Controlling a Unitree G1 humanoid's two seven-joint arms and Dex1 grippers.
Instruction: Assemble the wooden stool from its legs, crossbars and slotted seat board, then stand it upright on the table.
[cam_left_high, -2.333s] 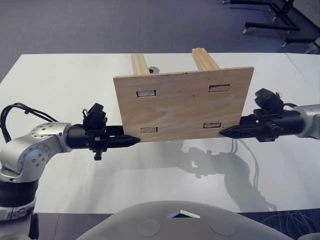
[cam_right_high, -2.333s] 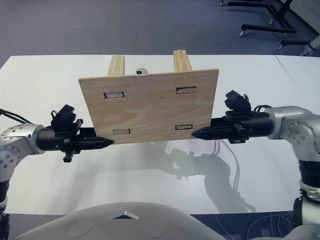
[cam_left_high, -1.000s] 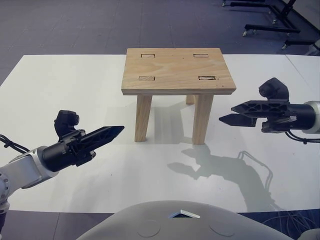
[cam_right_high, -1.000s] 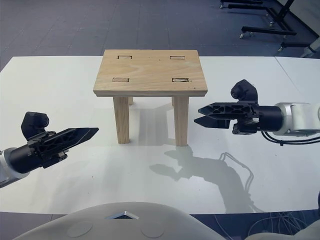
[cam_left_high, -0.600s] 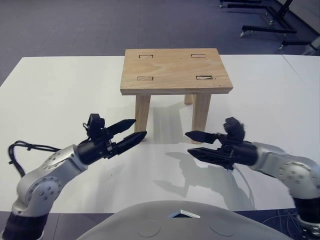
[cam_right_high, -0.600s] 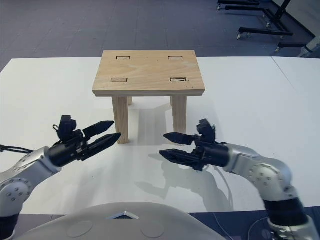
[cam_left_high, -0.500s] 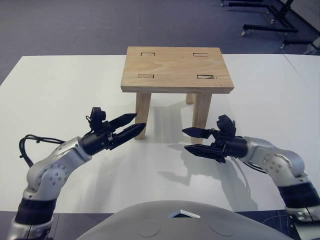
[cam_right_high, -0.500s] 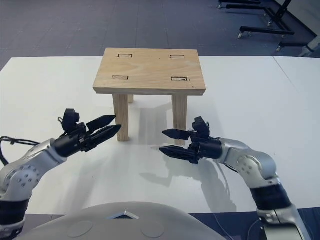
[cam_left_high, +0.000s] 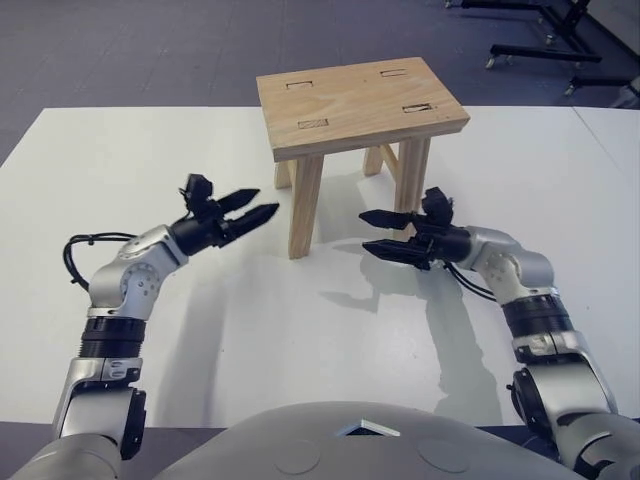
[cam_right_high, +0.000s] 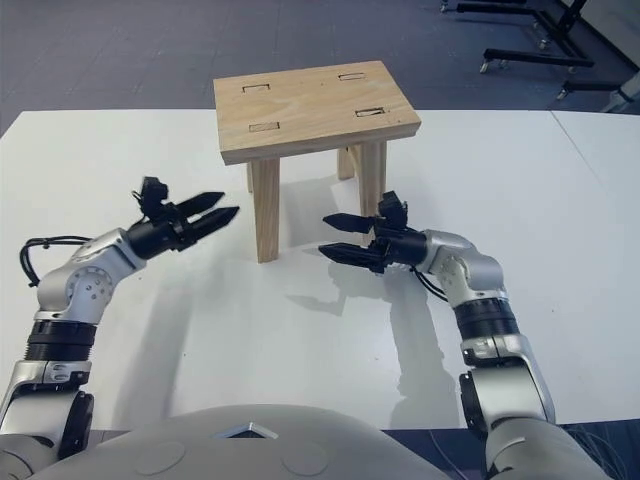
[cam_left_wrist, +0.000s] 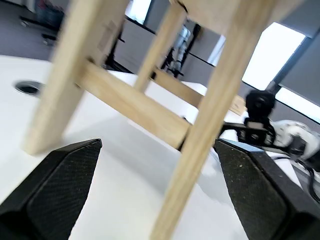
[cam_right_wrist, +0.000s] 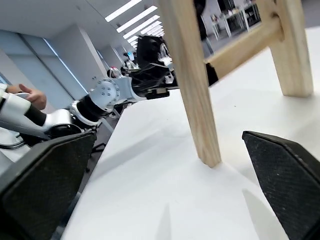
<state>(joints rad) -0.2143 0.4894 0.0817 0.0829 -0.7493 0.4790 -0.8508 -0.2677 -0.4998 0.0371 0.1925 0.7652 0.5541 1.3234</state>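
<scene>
While both my arms hang low over the white rectangular surface (cam_left_high: 250, 340), the pale wooden stool (cam_left_high: 360, 100) stands upright at its far middle, and nothing lies between the stool and me. My left claw (cam_left_high: 264, 201) has its two fingers (cam_left_wrist: 55, 190) spread apart and holds nothing. It points at the front left leg from just beside it, with a sliver of surface showing between the two. My right claw (cam_left_high: 364, 232) is likewise parted and bare, reaching in under the seat board (cam_right_high: 315, 105) from the other side. From the head its body crosses the foot of the front right leg, so I cannot tell whether it touches the wood there. I count four rectangular slots (cam_left_high: 312, 123) cut through the board and four legs (cam_left_high: 303, 205) below it. I can make out two crossbars (cam_left_wrist: 132, 107) joining those legs, one nearer and one farther off. From my left wrist the nearest leg rises between my fingers, with my other claw in sight beyond it. A small round hole (cam_left_wrist: 27, 87) is set into the surface behind the stool. A loose black cable (cam_left_high: 75, 250) loops off my left forearm. Past the far edge lies a dark grey floor (cam_left_high: 150, 50), and black wheeled frames (cam_left_high: 540, 40) stand on it at the far right, well apart from everything I work with.
</scene>
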